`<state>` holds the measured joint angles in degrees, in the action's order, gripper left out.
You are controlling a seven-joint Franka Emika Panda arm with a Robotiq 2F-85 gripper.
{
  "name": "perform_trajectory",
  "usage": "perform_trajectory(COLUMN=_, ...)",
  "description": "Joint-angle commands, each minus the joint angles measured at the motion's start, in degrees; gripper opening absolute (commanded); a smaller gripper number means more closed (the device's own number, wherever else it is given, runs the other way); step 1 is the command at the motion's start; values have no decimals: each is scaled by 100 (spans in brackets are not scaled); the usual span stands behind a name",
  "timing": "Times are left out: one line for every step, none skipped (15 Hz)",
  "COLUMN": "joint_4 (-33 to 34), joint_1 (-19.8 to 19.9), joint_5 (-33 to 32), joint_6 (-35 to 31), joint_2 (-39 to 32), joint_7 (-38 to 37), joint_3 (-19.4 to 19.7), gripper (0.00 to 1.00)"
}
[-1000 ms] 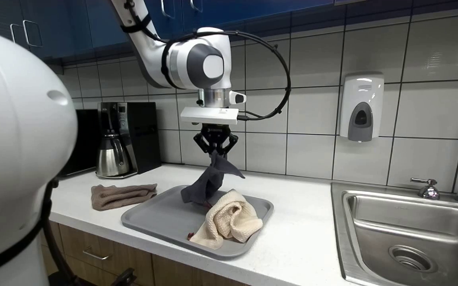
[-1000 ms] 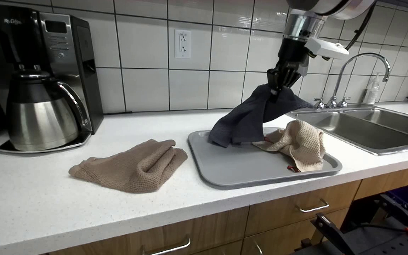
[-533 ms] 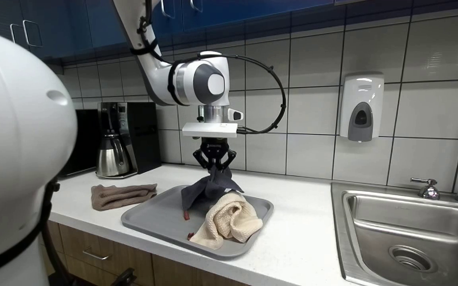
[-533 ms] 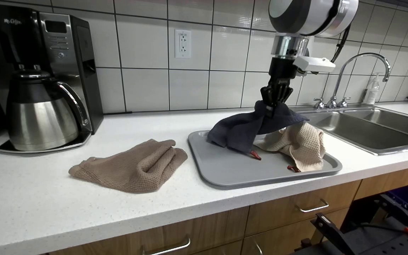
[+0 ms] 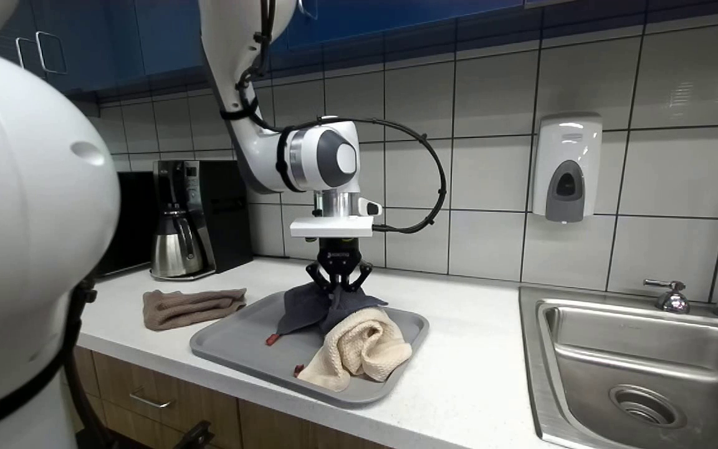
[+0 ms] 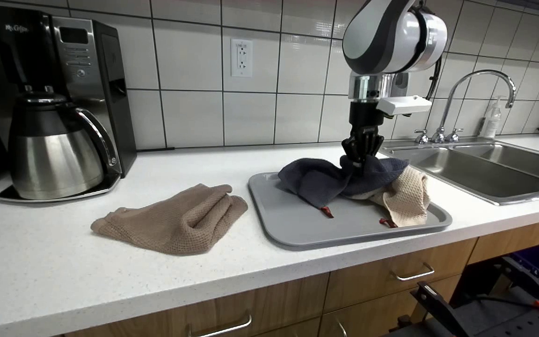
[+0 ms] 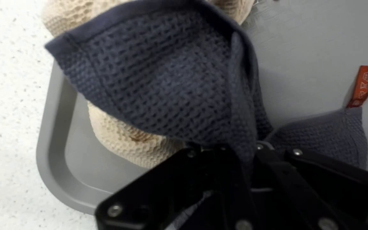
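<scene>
In both exterior views my gripper (image 5: pixel 336 288) points straight down over the grey tray (image 6: pixel 297 229), shut on a dark blue-grey cloth (image 6: pixel 314 180). The pinched fold rises between the fingers, and the fingertips are hidden by it. In the wrist view the blue-grey cloth (image 7: pixel 171 76) spreads out from the jaws. One flap lies over the cream cloth (image 7: pixel 123 137) at the tray's right end, and another part, with a red tag (image 7: pixel 363 84), rests on the tray. The cream cloth (image 5: pixel 365 346) is crumpled. Off the tray, a brown cloth (image 6: pixel 176 222) lies loosely folded on the counter.
A coffee maker (image 6: pixel 101 84) with a steel carafe (image 6: pixel 56 150) stands at the counter's left. The steel sink (image 5: pixel 633 374) and faucet (image 6: pixel 452 103) are to the right. Blue cupboards (image 5: pixel 396 19) hang above, and a soap dispenser (image 5: pixel 568 168) is on the tiled wall.
My gripper has come down toward the tray, still gripping the blue-grey cloth. More of that cloth now rests on the tray and over the cream cloth, and its red tag has come into view.
</scene>
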<state>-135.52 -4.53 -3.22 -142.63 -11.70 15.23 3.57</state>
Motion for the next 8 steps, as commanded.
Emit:
perform_trajectory(joint_4=390, joint_1=132, joint_5=-328, joint_6=384, joint_2=-365, joint_7=-355, joint_3=-117, gripper=2)
perform_trajectory(joint_4=427, joint_1=134, joint_5=-368, joint_6=420, joint_2=-437, joint_7=-380, joint_3=-118, gripper=2)
perform_trajectory(joint_4=466, joint_1=136, joint_5=-395, joint_6=459, joint_2=-495, joint_7=-391, joint_3=-119, gripper=2)
perform_trajectory(joint_4=499, joint_1=131, joint_5=-410, joint_6=502, joint_2=-515, joint_7=-390, joint_3=-129, gripper=2)
perform_trajectory(joint_4=515, joint_1=136, joint_5=-410, joint_6=521, joint_2=-521, joint_7=-379, joint_3=-134, gripper=26)
perform_trajectory(joint_4=524, joint_1=148, joint_5=-375, joint_6=546, joint_2=-492, joint_7=-341, joint_3=-154, gripper=32)
perform_trajectory(joint_4=520, joint_1=155, joint_5=-344, joint_6=556, joint_2=-437, joint_7=-307, joint_3=-174, gripper=40)
perform_trajectory(joint_4=493, joint_1=171, joint_5=-301, joint_6=547, joint_2=-346, joint_7=-247, joint_3=-200, gripper=46)
